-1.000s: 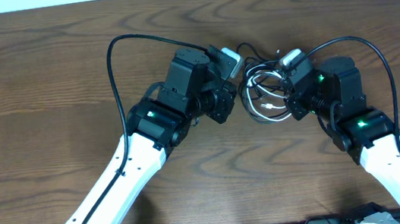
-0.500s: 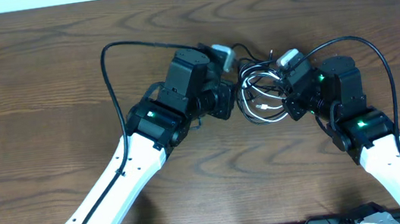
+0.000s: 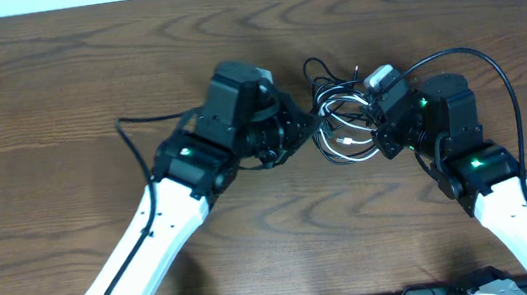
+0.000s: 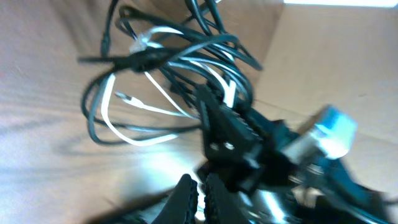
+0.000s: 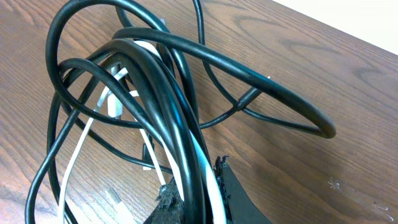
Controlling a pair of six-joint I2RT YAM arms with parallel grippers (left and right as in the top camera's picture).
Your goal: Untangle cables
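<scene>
- The overhead camera hangs well above and looks straight down, taking in the wide brown bench (image 3: 55,92) with the cables (image 3: 346,122) near the middle.
- The left wrist camera sits low and faces across at the cables from close by. Its picture is blurred, so the angle is only roughly judged.
- The right wrist camera peers down past its own jaws, closest of all.
- All three views share the cables.

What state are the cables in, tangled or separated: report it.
Tangled. The black and white cables loop through each other in one bundle, with none lying apart.
</scene>
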